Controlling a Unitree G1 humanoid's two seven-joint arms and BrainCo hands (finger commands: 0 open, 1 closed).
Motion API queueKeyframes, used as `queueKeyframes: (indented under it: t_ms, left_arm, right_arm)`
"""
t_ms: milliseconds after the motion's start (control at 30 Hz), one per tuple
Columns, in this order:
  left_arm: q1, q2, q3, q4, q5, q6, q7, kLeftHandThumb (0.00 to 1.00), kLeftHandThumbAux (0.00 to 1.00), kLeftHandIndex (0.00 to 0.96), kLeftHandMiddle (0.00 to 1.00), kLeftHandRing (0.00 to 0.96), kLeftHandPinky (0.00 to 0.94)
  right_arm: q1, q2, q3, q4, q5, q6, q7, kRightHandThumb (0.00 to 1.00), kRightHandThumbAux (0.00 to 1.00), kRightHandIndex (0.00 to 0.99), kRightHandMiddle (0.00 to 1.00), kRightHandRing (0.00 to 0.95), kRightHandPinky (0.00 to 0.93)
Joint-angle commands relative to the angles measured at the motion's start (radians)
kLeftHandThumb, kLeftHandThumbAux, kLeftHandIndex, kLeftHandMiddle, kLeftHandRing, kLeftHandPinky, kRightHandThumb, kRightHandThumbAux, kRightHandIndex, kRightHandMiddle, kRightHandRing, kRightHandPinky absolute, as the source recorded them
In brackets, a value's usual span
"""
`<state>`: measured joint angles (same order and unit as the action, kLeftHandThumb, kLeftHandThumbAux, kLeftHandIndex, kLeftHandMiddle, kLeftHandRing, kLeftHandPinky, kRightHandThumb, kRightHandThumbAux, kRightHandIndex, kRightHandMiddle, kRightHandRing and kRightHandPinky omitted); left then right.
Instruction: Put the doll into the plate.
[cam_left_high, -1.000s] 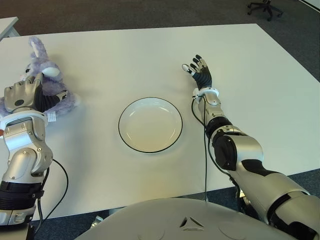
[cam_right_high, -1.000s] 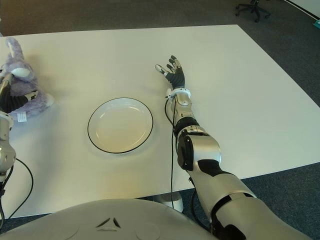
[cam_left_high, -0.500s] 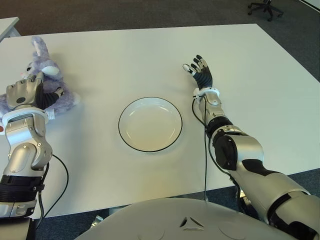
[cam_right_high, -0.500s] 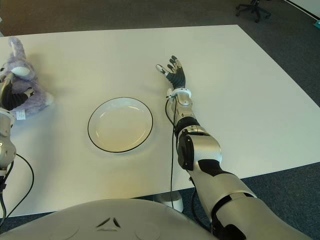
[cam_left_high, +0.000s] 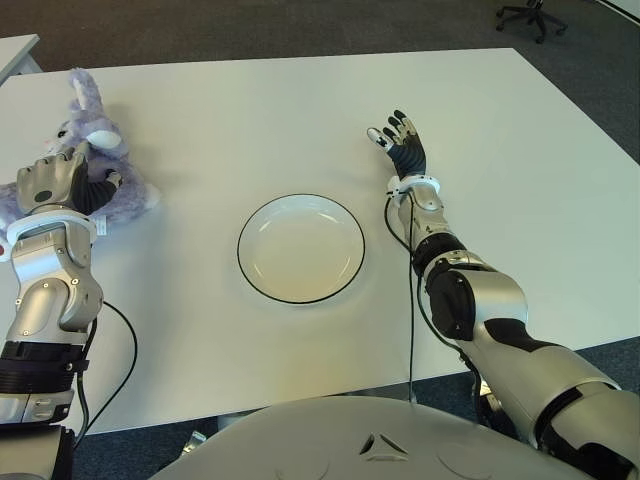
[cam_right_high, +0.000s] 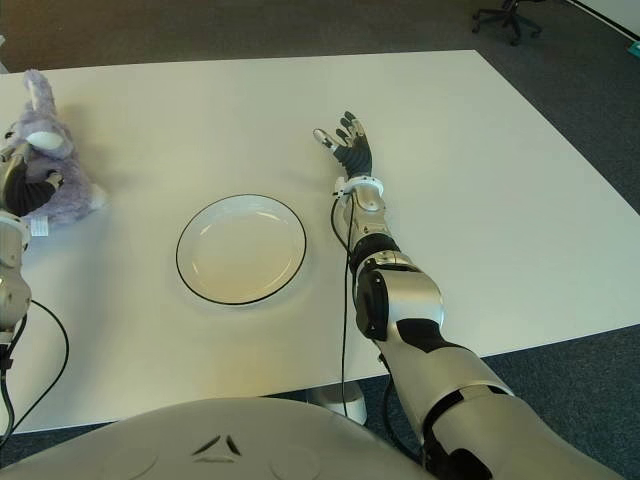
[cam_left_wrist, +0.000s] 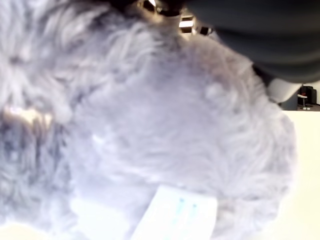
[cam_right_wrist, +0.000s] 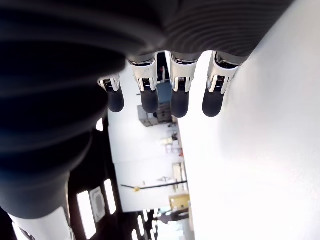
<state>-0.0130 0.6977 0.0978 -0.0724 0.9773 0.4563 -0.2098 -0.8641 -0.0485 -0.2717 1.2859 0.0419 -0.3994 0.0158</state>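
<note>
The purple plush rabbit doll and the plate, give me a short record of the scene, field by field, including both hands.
doll: purple plush rabbit doll, on the white table near its far left corner, outside the plate
plate: round white plate with a dark rim, mid-table, nothing in it
left hand: left hand on the doll's near side, fingers against the plush; a closed grasp cannot be confirmed
right hand: right hand right of and beyond the plate, fingers spread, holding nothing
task state: doll not yet in the plate
</note>
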Motion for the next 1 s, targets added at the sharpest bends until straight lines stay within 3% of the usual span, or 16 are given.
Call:
queueKeyframes:
  t_ms: [33, 500, 1000]
  left_arm:
    - [0.013, -0.019, -0.018, 0.048, -0.045, 0.013, -0.015, 0.600, 0.309, 0.165, 0.192, 0.190, 0.210]
    - [-0.018, -0.036, -0.035, 0.062, -0.059, 0.113, -0.036, 0.697, 0.329, 0.274, 0.229, 0.201, 0.214]
    - [-0.038, -0.039, -0.058, 0.061, -0.067, 0.186, -0.028, 0.706, 0.342, 0.388, 0.289, 0.245, 0.239]
  right_arm:
    - [0.060, 0.003, -0.005, 0.047, 0.002, 0.071, -0.011, 0.123, 0.765, 0.049, 0.077, 0.079, 0.109]
    - [0.057, 0.004, -0.009, 0.046, 0.007, 0.068, -0.011, 0.125, 0.764, 0.044, 0.072, 0.075, 0.112]
    - [0.055, 0.004, -0.010, 0.046, 0.005, 0.069, -0.011, 0.130, 0.755, 0.048, 0.072, 0.075, 0.106]
